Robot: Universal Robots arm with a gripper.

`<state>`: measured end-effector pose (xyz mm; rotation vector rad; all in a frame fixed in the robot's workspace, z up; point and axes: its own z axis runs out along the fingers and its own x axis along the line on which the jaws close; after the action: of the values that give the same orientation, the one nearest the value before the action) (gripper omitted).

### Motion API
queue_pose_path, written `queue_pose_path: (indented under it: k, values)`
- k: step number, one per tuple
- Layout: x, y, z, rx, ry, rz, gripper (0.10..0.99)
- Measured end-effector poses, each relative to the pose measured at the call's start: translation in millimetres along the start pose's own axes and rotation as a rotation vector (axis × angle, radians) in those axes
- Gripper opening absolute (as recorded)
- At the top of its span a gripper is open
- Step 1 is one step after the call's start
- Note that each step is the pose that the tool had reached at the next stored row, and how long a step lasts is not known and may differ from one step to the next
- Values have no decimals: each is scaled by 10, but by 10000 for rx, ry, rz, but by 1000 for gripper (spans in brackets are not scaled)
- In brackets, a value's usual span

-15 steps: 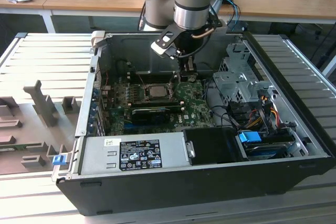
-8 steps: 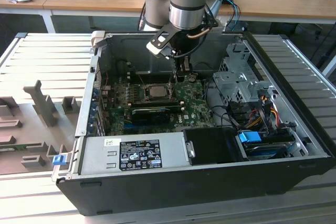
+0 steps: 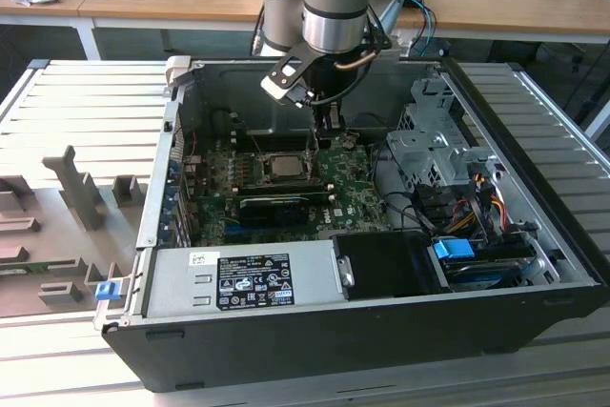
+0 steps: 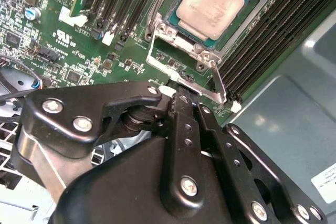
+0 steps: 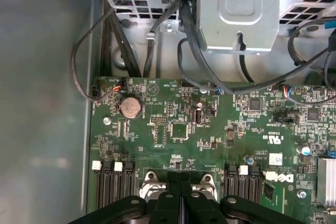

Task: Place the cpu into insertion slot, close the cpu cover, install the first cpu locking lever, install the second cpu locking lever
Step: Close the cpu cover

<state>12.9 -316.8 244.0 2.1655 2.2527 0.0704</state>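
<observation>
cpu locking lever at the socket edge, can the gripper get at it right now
Probably yes. In the second wrist view the gripper, fingers shut, sits right by the end of the locking lever next to the cpu cover, and nothing lies between them.

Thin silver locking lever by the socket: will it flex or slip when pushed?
The thin silver metal locking lever is a slim rod, so it probably flexes and springs. Its smooth metal may slip off the narrow shut tips of the black gripper. Anchored beside the pale silver square cpu, it likely pivots, not slides.
</observation>
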Motion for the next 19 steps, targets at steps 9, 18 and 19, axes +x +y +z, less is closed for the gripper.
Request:
queue_pose_path:
  k: [9,18,19]
  values:
    - [10,-231,6,-2,3,0,106]
    - [8,-304,169,0,4,-31,106]
    - [9,-325,176,0,5,-33,106]
